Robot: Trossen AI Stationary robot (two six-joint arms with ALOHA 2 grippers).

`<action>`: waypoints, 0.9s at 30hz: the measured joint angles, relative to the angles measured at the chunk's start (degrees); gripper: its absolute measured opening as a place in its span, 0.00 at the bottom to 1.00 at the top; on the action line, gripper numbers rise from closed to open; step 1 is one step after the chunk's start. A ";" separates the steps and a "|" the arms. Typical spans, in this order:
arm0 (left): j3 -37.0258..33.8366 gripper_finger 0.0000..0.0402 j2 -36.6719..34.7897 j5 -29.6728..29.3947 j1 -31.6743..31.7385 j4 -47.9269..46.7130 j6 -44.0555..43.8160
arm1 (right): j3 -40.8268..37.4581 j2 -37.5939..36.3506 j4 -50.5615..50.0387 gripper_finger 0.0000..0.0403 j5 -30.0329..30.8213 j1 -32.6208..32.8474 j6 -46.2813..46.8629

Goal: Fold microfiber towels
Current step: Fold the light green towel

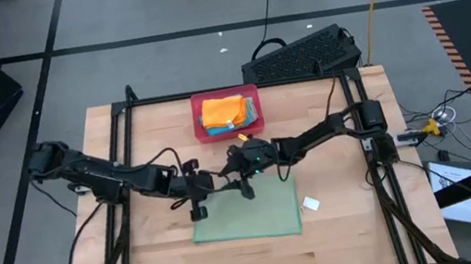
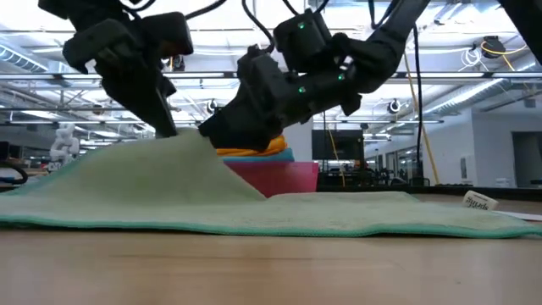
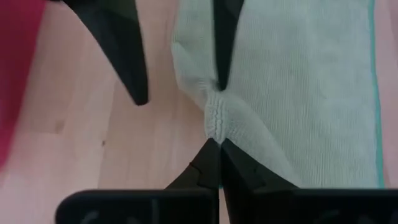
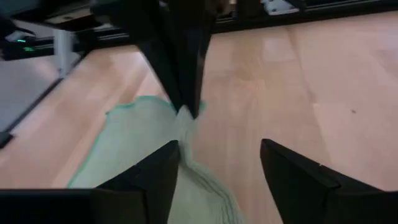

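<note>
— Where's the towel edge?
— My left tool (image 3: 217,144) is clenched on the pale green towel (image 1: 252,212), bunching its soft edge off the wooden counter (image 1: 345,237).
— And the right tool (image 4: 219,163)?
— Released, just beside the pinch; bare counter lies past it.

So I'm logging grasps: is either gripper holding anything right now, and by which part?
The left gripper is shut on the green towel, pinching its far edge near a corner. The right gripper is open beside it, holding nothing.
</note>
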 joint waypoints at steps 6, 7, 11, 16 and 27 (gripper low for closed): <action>2.12 0.03 -0.02 -3.52 -1.44 -1.09 -0.57 | 0.50 0.28 0.53 0.57 -8.24 -1.34 0.49; 2.26 0.03 -0.02 -3.73 -1.41 -1.09 -0.69 | 0.50 0.28 0.79 0.55 -8.49 -1.40 0.20; 2.60 0.01 -0.02 -5.44 -1.27 -0.97 -0.95 | 0.57 0.30 3.05 0.45 -9.59 -1.48 -0.20; 2.60 0.03 -0.02 -5.81 -1.31 1.64 -1.43 | 0.59 0.30 4.21 0.18 -9.71 -1.71 -0.60; 2.10 0.28 -0.07 -9.17 -3.67 -0.58 -17.04 | 0.59 -0.48 1.41 0.01 -12.83 -2.45 -7.06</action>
